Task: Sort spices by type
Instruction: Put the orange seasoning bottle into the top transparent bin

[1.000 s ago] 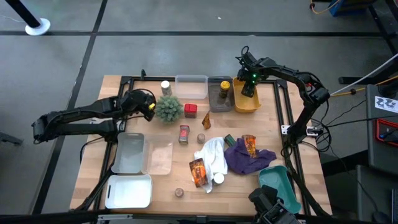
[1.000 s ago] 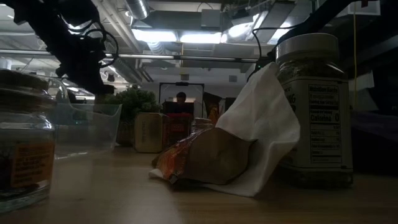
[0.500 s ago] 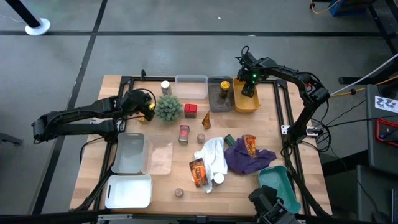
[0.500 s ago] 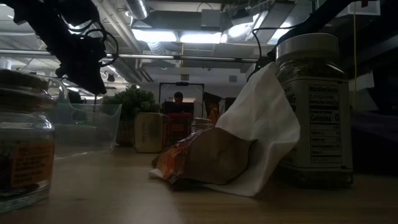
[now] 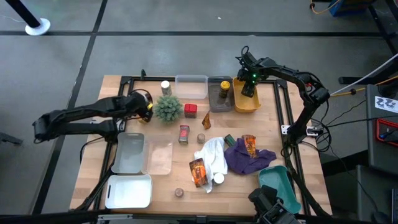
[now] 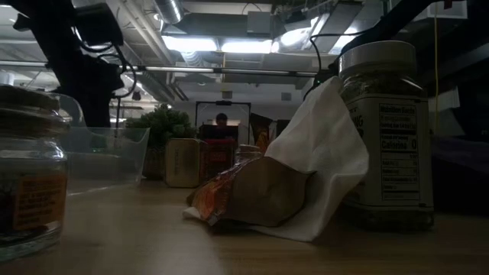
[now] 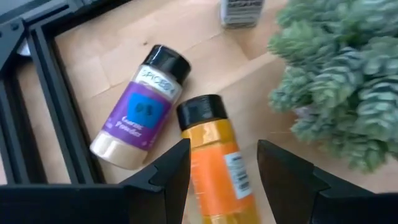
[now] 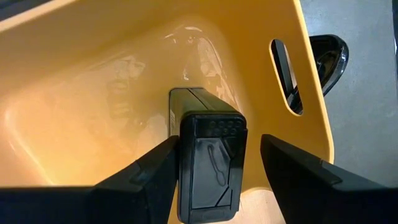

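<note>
While both of my arms work the far side of the table, each gripper straddles a spice container.

My left gripper [image 7: 222,165], fingers apart, flanks an orange jar [image 7: 214,158] lying beside a purple-labelled jar [image 7: 138,106], at nine o'clock of the spiky plant [image 5: 168,108]. My right gripper [image 8: 213,162], fingers apart, brackets a dark container [image 8: 208,149] inside the yellow bin [image 5: 256,104] at one o'clock.

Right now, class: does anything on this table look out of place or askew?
Yes. Two jars lie tipped on their sides beside the green plant: a purple-labelled jar and an orange jar. Also, a white cloth and purple cloth lie crumpled among the packets.
</note>
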